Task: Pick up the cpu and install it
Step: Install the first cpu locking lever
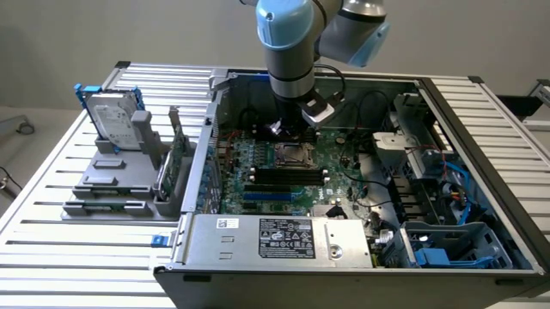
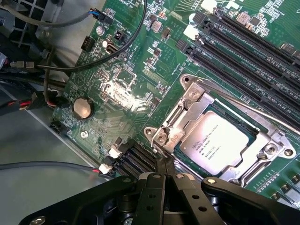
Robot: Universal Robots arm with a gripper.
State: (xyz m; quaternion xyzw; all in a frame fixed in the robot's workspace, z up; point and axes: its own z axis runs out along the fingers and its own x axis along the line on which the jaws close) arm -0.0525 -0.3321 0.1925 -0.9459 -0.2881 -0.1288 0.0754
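CPU seated flat in motherboard socket, pale lid up, recessed within metal frame to keep contacts aligned. Lid print small; "Intel" apparently legible, remainder unreadable. Tool poised just beside socket corner, fingers drawn together, clamped on nothing. Hard drive parked upright on desk fixture.

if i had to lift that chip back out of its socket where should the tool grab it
Grip the chip by two opposite edges, coming straight down from above. It lies flat in the socket with only its pale metal top exposed, and the metal frame rings it closely, so a sideways approach looks blocked. The memory slots crowd one side too.
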